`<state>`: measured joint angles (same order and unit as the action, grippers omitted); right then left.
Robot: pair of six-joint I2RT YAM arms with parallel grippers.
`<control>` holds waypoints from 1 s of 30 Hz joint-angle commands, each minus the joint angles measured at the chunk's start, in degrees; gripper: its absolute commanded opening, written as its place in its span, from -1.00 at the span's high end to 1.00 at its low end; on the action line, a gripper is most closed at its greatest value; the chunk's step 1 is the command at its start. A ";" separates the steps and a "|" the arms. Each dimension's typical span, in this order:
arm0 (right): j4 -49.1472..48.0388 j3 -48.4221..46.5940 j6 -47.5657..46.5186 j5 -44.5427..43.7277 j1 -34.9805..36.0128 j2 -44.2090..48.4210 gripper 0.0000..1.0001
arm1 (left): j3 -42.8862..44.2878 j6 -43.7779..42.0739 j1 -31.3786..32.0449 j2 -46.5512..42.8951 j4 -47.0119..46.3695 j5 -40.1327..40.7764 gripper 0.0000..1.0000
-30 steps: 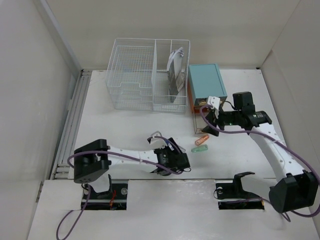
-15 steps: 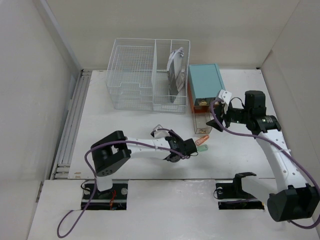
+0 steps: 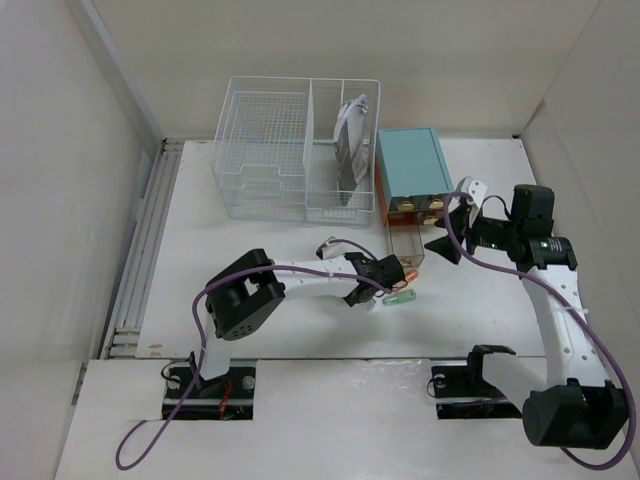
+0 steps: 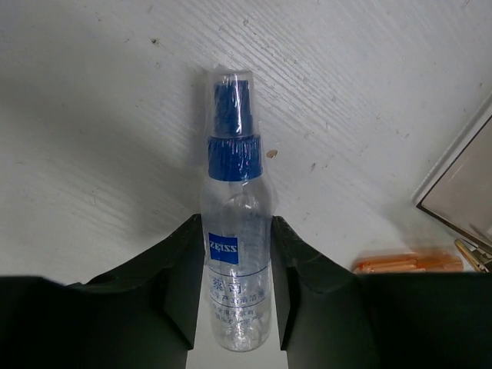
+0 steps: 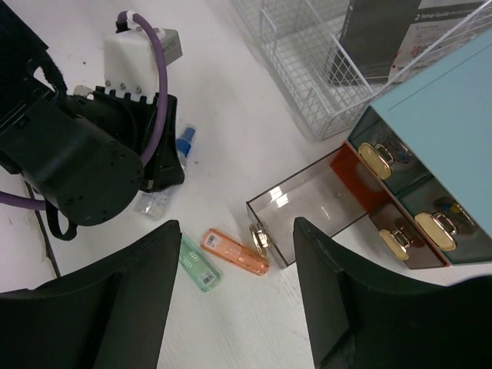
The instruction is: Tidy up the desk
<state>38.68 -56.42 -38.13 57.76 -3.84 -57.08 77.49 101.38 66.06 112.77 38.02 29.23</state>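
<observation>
A large, flat, matte white desk [image 3: 220, 250] spans the scene, walled by pale panels. Near its front middle, a small clear plastic spray bottle [image 4: 234, 231] with a blue pump under a see-through cap lies on its side. The left gripper [image 3: 388, 278] has its black jaws drawn in against both sides of the bottle's lower body. The bottle rests on the desk, not lifted. It looks light, smooth and round, and likely to roll or slip, so the straight labelled body seems the safest hold, not the cap. The right gripper [image 5: 236, 223] hangs partly open and empty near a clear drawer [image 5: 307, 204] that is pulled open.
</observation>
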 commanded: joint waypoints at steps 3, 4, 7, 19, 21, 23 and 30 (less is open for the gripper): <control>1.05 -1.67 -2.30 3.77 -1.00 1.01 -0.32 | -0.77 -1.45 1.17 -0.09 5.49 -3.49 0.89; 1.05 -1.67 -2.30 3.77 -1.52 1.01 -0.32 | -0.77 -1.97 1.17 -0.79 5.49 -1.92 1.00; 1.05 -1.67 -2.30 3.77 -2.05 1.62 -0.32 | 0.63 -4.70 2.32 -4.04 4.69 2.99 1.00; -10.36 1.76 7.27 -10.11 -6.18 8.65 -0.32 | 13.56 -36.58 0.39 -5.98 -9.43 10.15 1.00; -11.07 2.28 8.59 -11.35 -6.89 9.35 -0.32 | 13.56 -39.23 -1.46 -5.98 -14.62 7.87 1.00; -11.08 2.28 8.60 -11.35 -7.41 9.35 -0.32 | 13.56 -44.07 -2.60 -5.98 -18.75 6.54 1.00; -10.55 2.28 8.60 -11.88 -9.17 9.35 -0.32 | 17.33 -54.61 -5.95 -0.29 -26.50 -2.51 1.00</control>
<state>31.22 -54.37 -30.72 46.48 -12.45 -48.10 91.07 54.46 60.03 110.83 18.00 30.44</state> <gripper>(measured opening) 0.657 0.320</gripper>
